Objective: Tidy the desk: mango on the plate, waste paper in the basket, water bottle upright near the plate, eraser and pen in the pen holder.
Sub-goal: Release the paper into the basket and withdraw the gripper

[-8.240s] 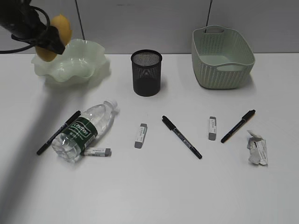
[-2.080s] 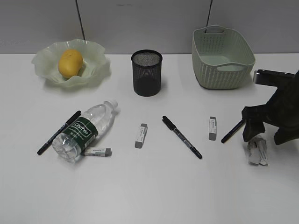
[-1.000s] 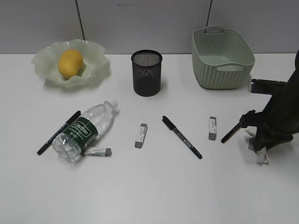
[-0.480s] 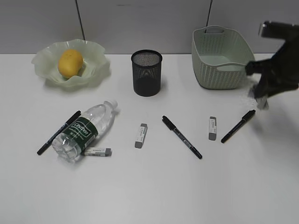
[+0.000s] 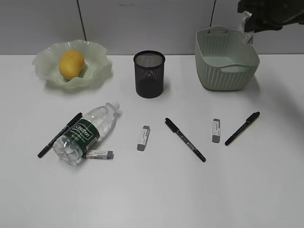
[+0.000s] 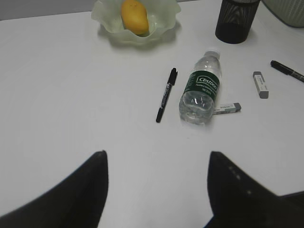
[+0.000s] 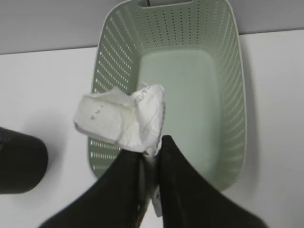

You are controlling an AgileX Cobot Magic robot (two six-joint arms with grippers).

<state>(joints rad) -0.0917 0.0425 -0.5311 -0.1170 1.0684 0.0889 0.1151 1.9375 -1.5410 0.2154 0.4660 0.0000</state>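
My right gripper (image 7: pixel 151 148) is shut on the waste paper (image 7: pixel 124 119) and holds it high over the pale green basket (image 7: pixel 232 95); in the exterior view the gripper (image 5: pixel 254 21) is at the top right above the basket (image 5: pixel 227 71), with the paper (image 5: pixel 247 26) under it. The mango (image 5: pixel 71 64) lies on the plate (image 5: pixel 97 64). The water bottle (image 5: pixel 88 132) lies on its side on the desk (image 5: pixel 152 190). Three pens (image 5: pixel 185 139) (image 5: pixel 242 128) (image 5: pixel 59 135) and three erasers (image 5: pixel 143 138) (image 5: pixel 216 130) (image 5: pixel 99 154) lie around the pen holder (image 5: pixel 149 74). My left gripper (image 6: pixel 156 166) is open and empty above bare desk.
A grey wall panel (image 5: pixel 142 23) runs behind the desk. The left wrist view shows the bottle (image 6: pixel 201 91), a pen (image 6: pixel 166 94) and the plate (image 6: pixel 161 19) with the mango (image 6: pixel 134 16).
My right gripper closed on the waste paper at the desk's right side, lifted it and carried it up and back to above the basket. The mango went from my left gripper onto the plate, and that gripper moved up and away.
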